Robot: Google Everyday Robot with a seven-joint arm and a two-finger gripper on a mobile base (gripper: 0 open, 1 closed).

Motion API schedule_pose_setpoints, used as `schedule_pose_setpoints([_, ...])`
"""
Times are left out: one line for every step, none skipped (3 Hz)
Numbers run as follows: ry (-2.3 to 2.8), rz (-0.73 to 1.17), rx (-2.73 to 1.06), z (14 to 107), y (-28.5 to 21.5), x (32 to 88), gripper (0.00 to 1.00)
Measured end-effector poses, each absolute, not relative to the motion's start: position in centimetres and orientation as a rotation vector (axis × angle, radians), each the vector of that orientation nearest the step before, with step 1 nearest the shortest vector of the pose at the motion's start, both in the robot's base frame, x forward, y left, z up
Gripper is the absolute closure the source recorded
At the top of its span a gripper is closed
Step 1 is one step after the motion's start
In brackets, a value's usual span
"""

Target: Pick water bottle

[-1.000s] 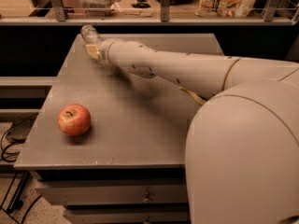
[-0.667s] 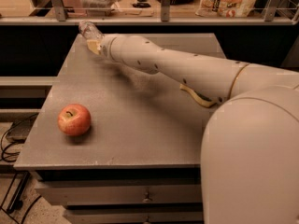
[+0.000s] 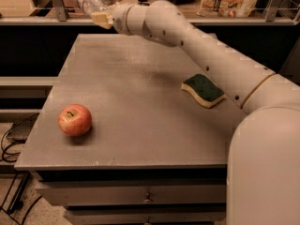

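Since the earlier frames, the arm (image 3: 201, 50) has risen from the far left part of the table (image 3: 136, 102), carrying the water bottle (image 3: 89, 2) with it. The bottle was on the table surface before and is now clear of it. The move has also uncovered a green and yellow sponge (image 3: 203, 90), which lies on the right part of the table.

Current state:
- The gripper (image 3: 101, 19) is above the table's far left corner, with its fingers clamped on the lower end of the bottle.
- The bottle projects up and to the left from the fingertips, tilted, with its free end uppermost.
- The apple (image 3: 74, 120) rests near the table's front left, well apart from the gripper.
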State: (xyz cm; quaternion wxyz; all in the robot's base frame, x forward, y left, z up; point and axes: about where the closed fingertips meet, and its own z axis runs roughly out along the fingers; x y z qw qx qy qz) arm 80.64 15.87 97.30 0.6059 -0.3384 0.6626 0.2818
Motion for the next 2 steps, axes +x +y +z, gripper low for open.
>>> schedule_pose_setpoints([1.46,0.578,-0.885,104.0,13.7,80.8,1.0])
schedule_pose_setpoints([1.44,0.575,-0.911,106.4,12.7,80.5,1.0])
